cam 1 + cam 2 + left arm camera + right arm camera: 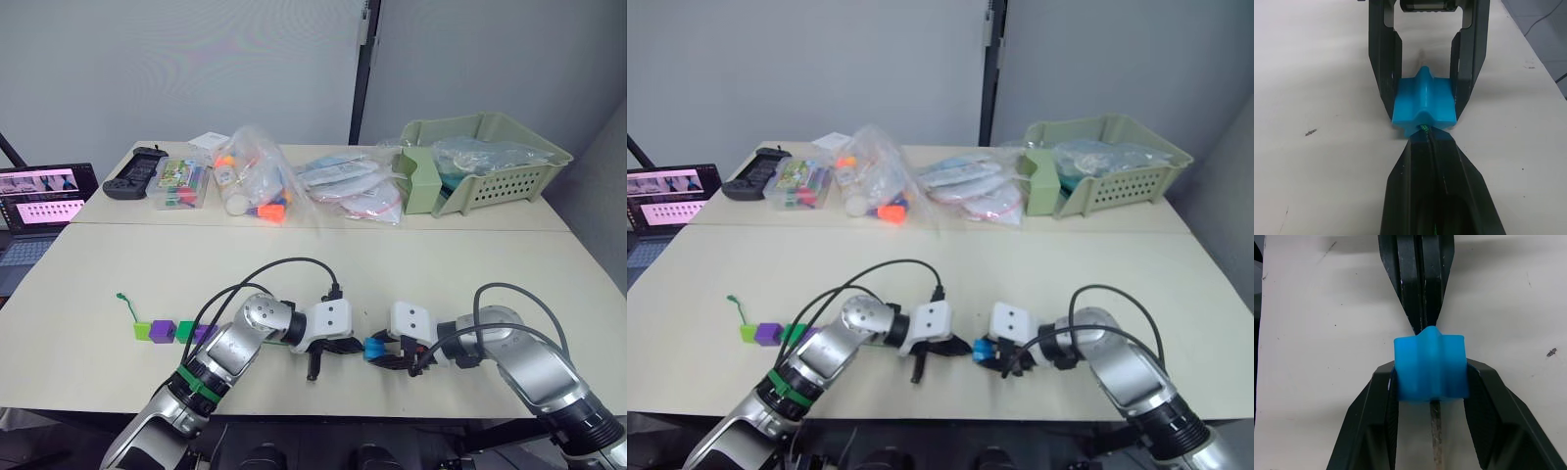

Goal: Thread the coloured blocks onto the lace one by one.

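Right gripper (1431, 382): fingers clamped on either side of the blue block (1431, 366), held just above the table (98, 284) near its front edge.
Left gripper (1426, 139): fingers pressed together, pinching the lace (1424, 129) at the block's face; tip meets the blue block.
Lace: green cord end visible between the left fingertips, entering the block.
Threaded blocks: lime green block (143, 331), purple block (162, 332), dark green block (184, 331) and second purple block (203, 334) in a row to the left.
Knot (120, 296): beyond the lime green block.

Even overhead light, soft shadows — wrist views sharp (slightly grainy)
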